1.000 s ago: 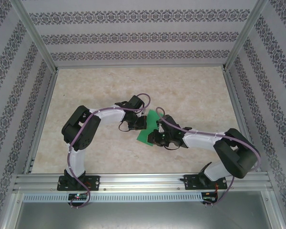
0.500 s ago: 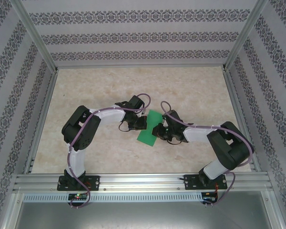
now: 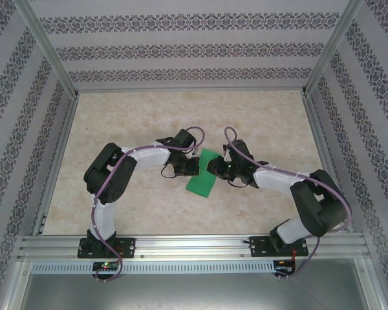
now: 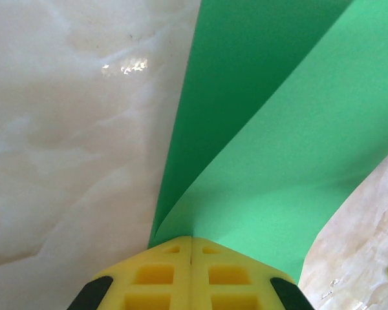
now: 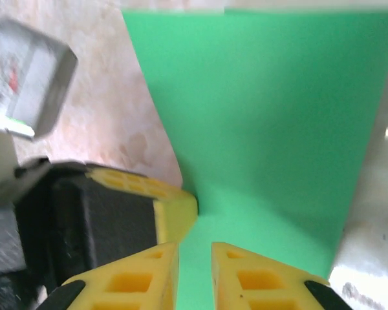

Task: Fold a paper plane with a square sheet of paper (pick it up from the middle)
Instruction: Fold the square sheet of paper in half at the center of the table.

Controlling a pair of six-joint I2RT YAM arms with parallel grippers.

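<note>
Paper [image 4: 278, 161] — clamped in left end effector [image 4: 191, 240]

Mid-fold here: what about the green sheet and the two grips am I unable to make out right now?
- Top external: any creases in the square sheet of paper are too small to read; the left gripper and right gripper cover its side edges.
- Left wrist: the sheet's far corners run off the top and right edges.
- Right wrist: blurred; whether the sheet sits between the narrowly parted right jaws or beyond them is unclear.
</note>
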